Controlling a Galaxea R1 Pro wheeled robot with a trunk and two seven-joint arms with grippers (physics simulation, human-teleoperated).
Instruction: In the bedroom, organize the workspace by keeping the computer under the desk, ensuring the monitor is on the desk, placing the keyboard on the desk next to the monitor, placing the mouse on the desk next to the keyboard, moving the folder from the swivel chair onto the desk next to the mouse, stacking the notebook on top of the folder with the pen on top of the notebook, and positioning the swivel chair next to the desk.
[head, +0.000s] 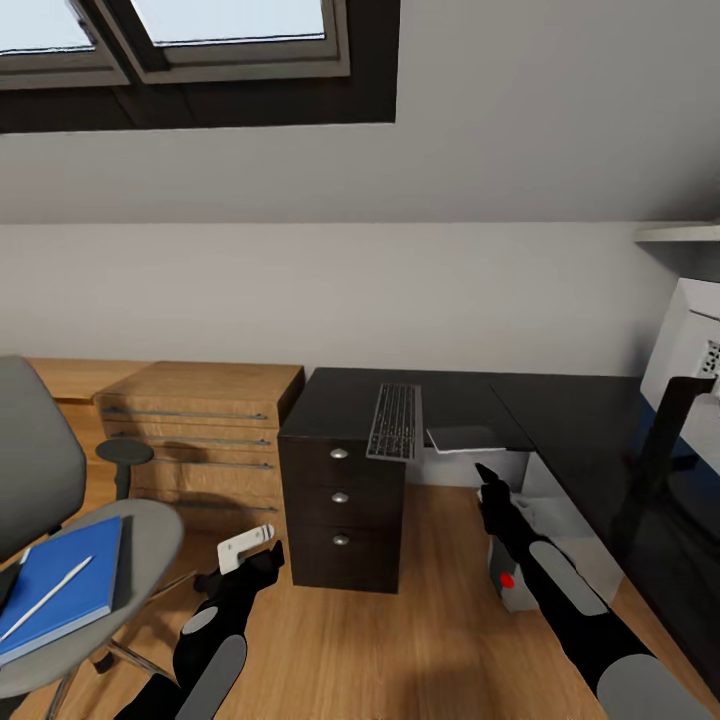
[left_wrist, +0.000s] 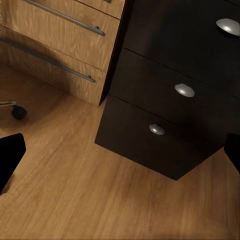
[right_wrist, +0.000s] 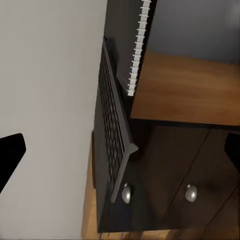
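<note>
On the desk (head: 560, 400), the keyboard (head: 394, 421) and notebook (head: 466, 438) are laid left of the monitor (head: 690, 375).

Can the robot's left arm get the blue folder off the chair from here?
Probably yes. The folder lies uncovered on the swivel chair seat with the pen on top, beside the open left claw.

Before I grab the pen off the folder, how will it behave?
The pen is slim and round, so it will probably roll if nudged. It lies loose on the flat folder, likely slippery. It looks light and stiff; a narrow pincer grip should hold it.
</note>
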